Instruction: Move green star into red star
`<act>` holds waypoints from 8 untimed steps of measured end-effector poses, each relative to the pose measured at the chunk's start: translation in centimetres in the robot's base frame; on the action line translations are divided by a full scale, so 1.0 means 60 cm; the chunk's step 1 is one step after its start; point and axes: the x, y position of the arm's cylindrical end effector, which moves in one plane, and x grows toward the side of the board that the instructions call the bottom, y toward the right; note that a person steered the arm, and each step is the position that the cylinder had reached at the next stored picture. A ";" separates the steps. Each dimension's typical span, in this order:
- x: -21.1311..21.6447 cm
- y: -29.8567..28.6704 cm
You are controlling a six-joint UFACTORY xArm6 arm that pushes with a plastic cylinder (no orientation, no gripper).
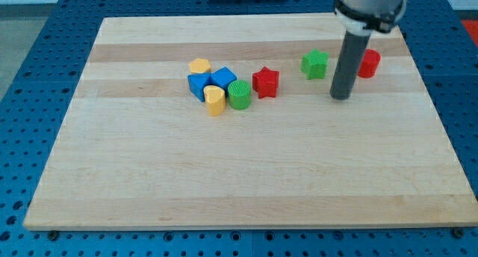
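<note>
The green star (315, 64) lies on the wooden board (246, 175) toward the view's upper right. The red star (265, 82) lies to its left and slightly lower, a short gap apart from it. My tip (341, 96) rests on the board just right of and below the green star, not touching it. The rod rises from the tip to the view's top right and covers part of a red block (368, 63) behind it.
A cluster sits left of the red star: a green cylinder (239, 95), a yellow block (215, 100), two blue blocks (200, 84) (222, 78) and another yellow block (199, 66). The green cylinder nearly touches the red star.
</note>
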 end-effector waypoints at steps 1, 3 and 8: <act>0.028 -0.001; -0.104 0.000; 0.017 -0.039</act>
